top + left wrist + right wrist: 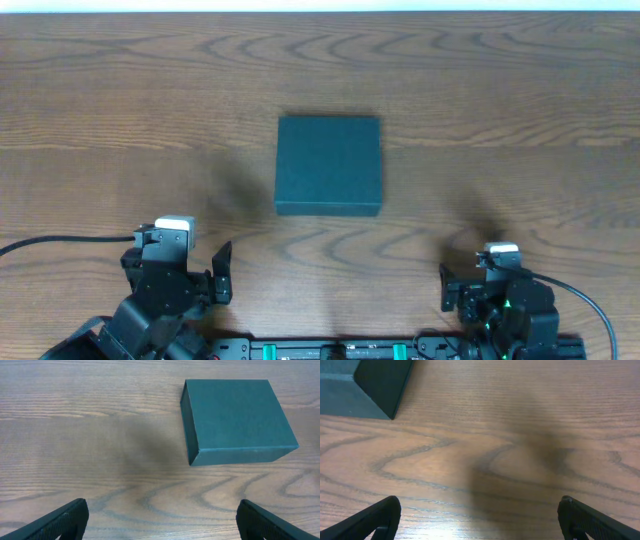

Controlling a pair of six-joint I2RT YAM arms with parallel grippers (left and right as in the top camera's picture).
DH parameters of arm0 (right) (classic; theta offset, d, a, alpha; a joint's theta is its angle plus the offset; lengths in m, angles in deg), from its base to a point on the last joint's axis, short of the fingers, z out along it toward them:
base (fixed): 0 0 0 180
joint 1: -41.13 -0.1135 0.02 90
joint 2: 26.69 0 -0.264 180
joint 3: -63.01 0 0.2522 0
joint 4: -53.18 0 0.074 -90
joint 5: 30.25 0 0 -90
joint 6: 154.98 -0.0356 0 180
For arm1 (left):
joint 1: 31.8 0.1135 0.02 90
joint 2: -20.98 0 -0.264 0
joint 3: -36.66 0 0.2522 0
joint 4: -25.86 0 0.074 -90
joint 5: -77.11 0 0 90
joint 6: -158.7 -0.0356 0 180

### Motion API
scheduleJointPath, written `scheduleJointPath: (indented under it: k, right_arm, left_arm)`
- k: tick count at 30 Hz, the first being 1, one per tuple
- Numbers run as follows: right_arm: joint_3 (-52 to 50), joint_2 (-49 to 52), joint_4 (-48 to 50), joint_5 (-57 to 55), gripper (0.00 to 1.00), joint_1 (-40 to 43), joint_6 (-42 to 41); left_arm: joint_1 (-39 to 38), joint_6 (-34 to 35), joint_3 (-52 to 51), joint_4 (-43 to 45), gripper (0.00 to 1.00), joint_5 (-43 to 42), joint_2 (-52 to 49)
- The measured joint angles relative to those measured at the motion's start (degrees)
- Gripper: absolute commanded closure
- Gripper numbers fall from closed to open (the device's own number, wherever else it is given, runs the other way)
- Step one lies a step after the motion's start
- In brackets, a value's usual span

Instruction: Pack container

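Container [329,165] lid closed, flat at centre of wood table [100,90], left gripper [161,519] at its 7 o'clock, right gripper [479,516] at 5 o'clock, both jaws wide, neither touching it

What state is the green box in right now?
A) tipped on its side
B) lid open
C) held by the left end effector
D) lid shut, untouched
D: the box lies flat, lid down; the left end effector and right end effector are open, apart from it.
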Motion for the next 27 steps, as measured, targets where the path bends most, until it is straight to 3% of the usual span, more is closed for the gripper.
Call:
scheduleJointPath:
  k: [18, 23, 27]
  right_arm:
    - [0.0, 0.0, 0.0, 0.3, 0.01, 0.0, 0.5]
    - [0.0, 0.0, 0.0, 0.4, 0.01, 0.0, 0.5]
    - [0.0, 0.0, 0.0, 0.4, 0.01, 0.0, 0.5]
  left_arm:
    - [0.0, 0.0, 0.0, 0.0, 0.05, 0.0, 0.0]
    - [0.0, -0.3, 0.0, -4.7, 0.05, 0.1, 0.1]
    - [4.9, -0.3, -2.3, -4.6, 0.05, -2.1, 2.3]
